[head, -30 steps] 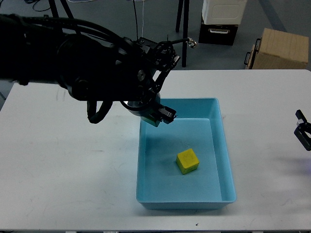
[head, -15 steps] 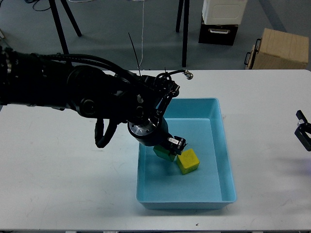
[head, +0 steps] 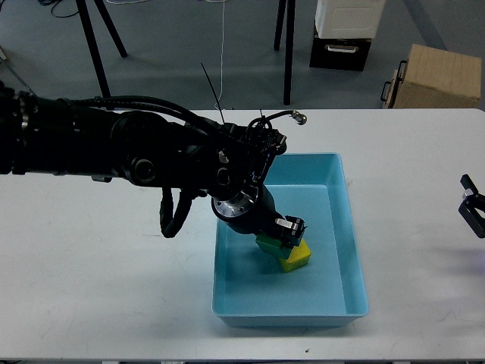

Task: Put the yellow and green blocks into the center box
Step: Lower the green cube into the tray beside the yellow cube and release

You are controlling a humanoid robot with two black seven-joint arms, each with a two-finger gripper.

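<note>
The left hand [head: 286, 233] reaches down into the blue box [head: 353, 250], which sits in the middle of the white surface [head: 98, 296]. Its 2 fingers are closed narrow around the green block [head: 267, 244], holding it low over the box floor. The green block is touching, or just beside, the left side of the yellow block [head: 295, 256], which lies on the box floor slightly near of center. The hand partly covers the far top edge of the yellow block, so whether the green block rests on the floor cannot be told. The black left arm [head: 136, 155] comes in from the left edge and crosses over the far left corner of the box.

The right hand [head: 471, 206] shows only as a small dark part at the right edge, above the surface and well apart from the box; whether it is wide or narrow cannot be told.
</note>
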